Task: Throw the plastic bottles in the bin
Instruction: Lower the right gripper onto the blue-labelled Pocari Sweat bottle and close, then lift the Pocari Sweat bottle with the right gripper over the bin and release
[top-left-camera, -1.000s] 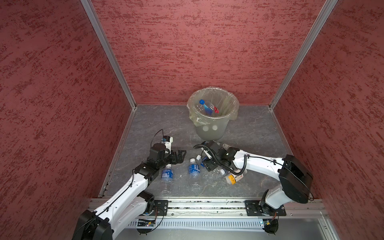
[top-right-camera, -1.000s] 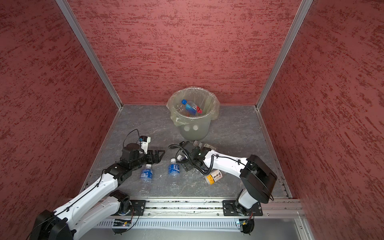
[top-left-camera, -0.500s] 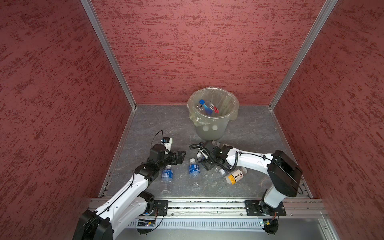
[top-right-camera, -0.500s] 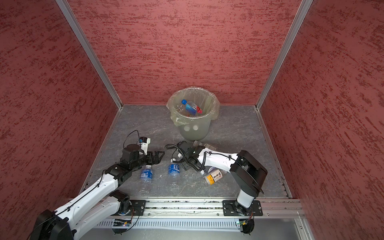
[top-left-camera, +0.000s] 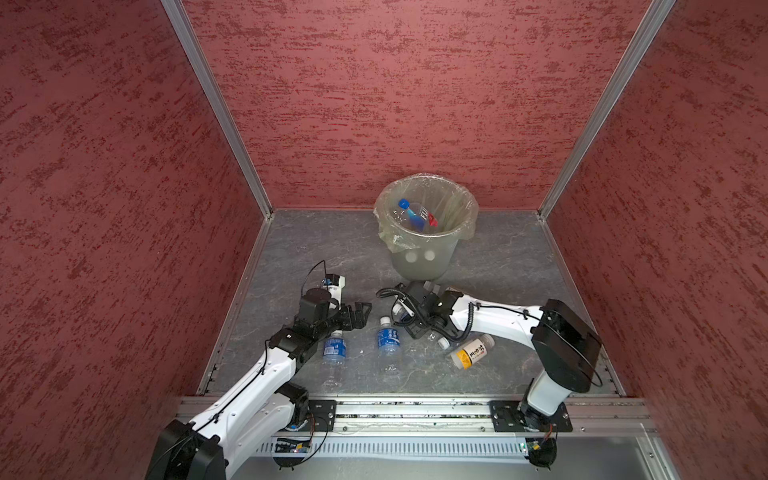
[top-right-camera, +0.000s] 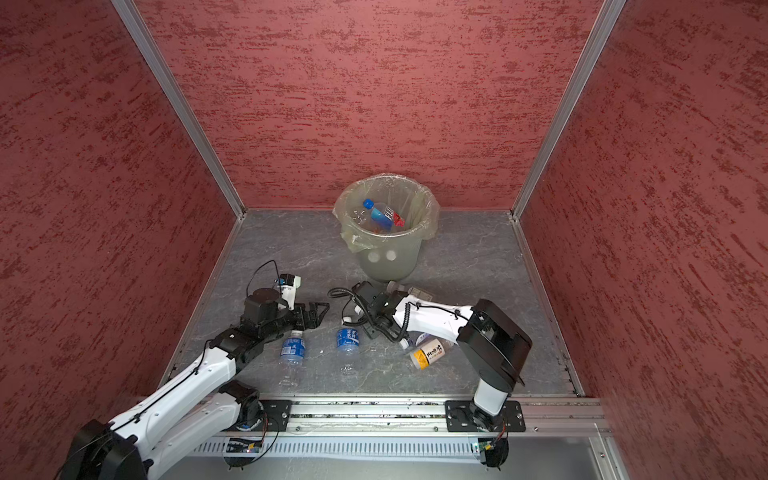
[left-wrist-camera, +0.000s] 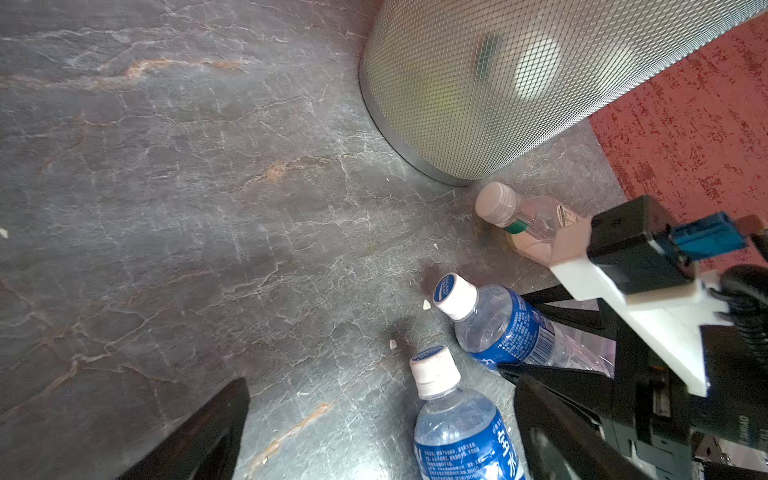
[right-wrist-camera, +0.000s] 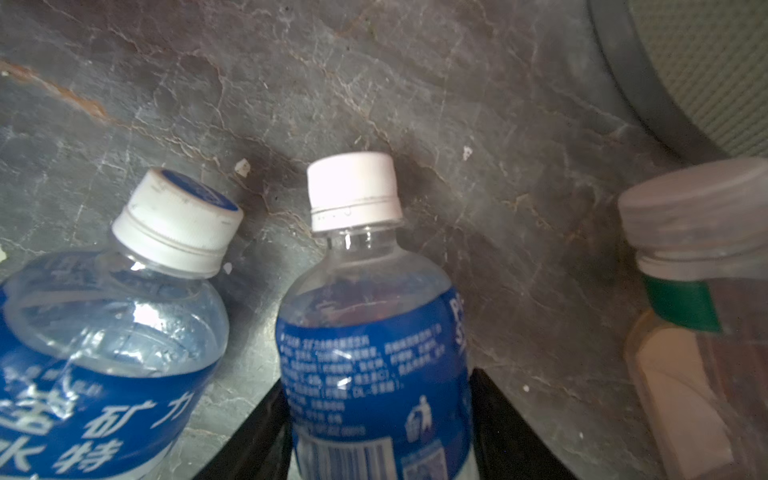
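Observation:
My right gripper (right-wrist-camera: 378, 382) is low over the floor, its fingers closing on both sides of a clear plastic bottle (right-wrist-camera: 370, 332) with a blue label and white cap. A second blue-labelled bottle (top-left-camera: 388, 338) lies just beside it. It shows between the wide-apart fingers of my open left gripper (left-wrist-camera: 382, 380), which touches nothing. A third blue-labelled bottle (top-left-camera: 334, 347) lies under the left arm. A white-yellow bottle (top-left-camera: 471, 352) lies under the right arm. The bag-lined grey-green bin (top-left-camera: 424, 253) stands behind, with a blue bottle (top-left-camera: 411, 212) inside.
A green-banded bottle (left-wrist-camera: 528, 220) lies at the foot of the bin, close to the right wrist. Red walls close in the grey stone floor (top-left-camera: 324, 253) on three sides. The arms' rail (top-left-camera: 415, 409) runs along the front.
The right gripper's jaws have narrowed around the blue-labelled bottle and the right arm has swung a little to the left. The left arm has stayed put with its jaws open.

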